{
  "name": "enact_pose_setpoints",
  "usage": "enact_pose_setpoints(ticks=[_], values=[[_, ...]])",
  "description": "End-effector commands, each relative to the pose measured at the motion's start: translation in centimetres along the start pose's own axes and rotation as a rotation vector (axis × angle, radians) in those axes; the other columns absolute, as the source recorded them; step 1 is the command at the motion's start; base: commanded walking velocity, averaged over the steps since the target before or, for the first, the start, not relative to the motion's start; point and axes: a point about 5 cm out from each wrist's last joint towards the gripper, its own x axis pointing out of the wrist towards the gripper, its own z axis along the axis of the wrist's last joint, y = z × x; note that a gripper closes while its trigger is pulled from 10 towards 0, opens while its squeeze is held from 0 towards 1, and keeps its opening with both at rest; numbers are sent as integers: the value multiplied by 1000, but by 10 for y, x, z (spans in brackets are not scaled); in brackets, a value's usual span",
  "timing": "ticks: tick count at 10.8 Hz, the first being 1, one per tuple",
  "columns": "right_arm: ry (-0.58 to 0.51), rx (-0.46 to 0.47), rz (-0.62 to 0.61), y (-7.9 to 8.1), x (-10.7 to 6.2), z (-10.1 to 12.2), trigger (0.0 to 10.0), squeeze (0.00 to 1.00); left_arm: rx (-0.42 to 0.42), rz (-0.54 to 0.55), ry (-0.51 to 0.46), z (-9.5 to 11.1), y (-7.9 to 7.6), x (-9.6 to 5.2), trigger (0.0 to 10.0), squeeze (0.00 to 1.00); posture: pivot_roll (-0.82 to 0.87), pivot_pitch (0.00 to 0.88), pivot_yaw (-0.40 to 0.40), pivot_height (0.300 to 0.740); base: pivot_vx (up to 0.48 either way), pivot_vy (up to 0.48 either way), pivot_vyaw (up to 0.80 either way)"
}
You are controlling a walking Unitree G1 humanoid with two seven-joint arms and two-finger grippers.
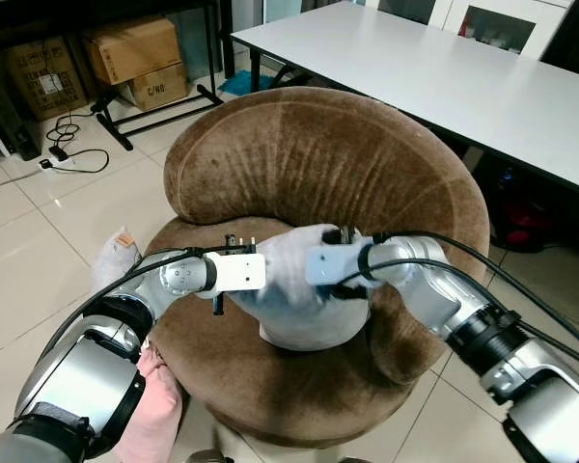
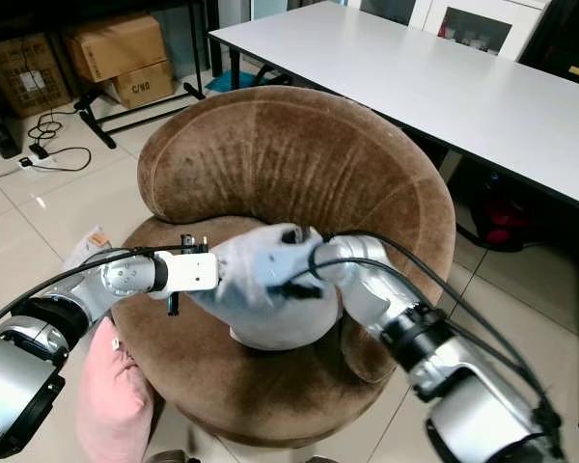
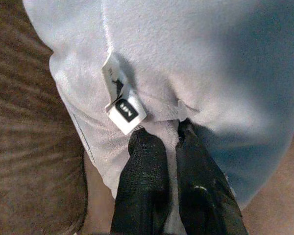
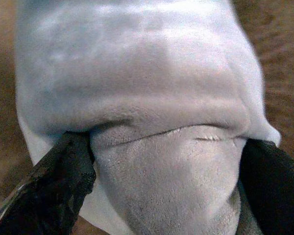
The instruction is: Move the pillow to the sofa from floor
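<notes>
Both grippers are at the grey pillow (image 1: 299,294) over the seat of the brown round sofa (image 1: 299,154): left gripper (image 3: 161,142) clamps a fold near its white tag (image 3: 121,105), right gripper (image 4: 166,161) has its open fingers around its end.

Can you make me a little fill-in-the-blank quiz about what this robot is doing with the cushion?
1. The left tool grips a pale grey pillow over the seat of a round ____ sofa.
2. The left tool pinches the pillow's edge beside a small white ____.
3. On the floor by the robot's left arm lies another pillow, coloured ____.
4. The right tool has the pillow's plush bunched ____ its two black fingers.

Missing words: brown; tag; pink; between
</notes>
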Motion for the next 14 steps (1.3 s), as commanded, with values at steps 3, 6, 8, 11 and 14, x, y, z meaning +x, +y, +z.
enact_pose_setpoints(ticks=[3, 6, 8, 11, 14], values=[[-72, 42, -14, 10, 6, 7, 0, 0, 19, -23, -6, 6, 0, 4, 0, 0, -61, 0, -52, 740, 0, 0, 0], [-89, 76, 4, 21, 12, 10, 0, 0, 17, -21, -1, 5, -1, 4, 0, 0, -59, 0, -53, 740, 0, 0, 0], [-92, 88, 7, 25, 13, 10, 0, 0, 16, -23, 1, 4, -1, 4, 0, 0, -60, 0, -51, 740, 0, 0, 0], [-94, 114, 13, 30, 15, 9, 0, 0, 15, -27, -1, 4, -2, 4, 0, 0, -59, 0, -52, 740, 0, 0, 0], [-97, 125, 15, 32, 16, 8, 0, 0, 14, -34, -2, 2, -5, 3, 0, 0, -49, 0, -56, 740, 0, 0, 0]])
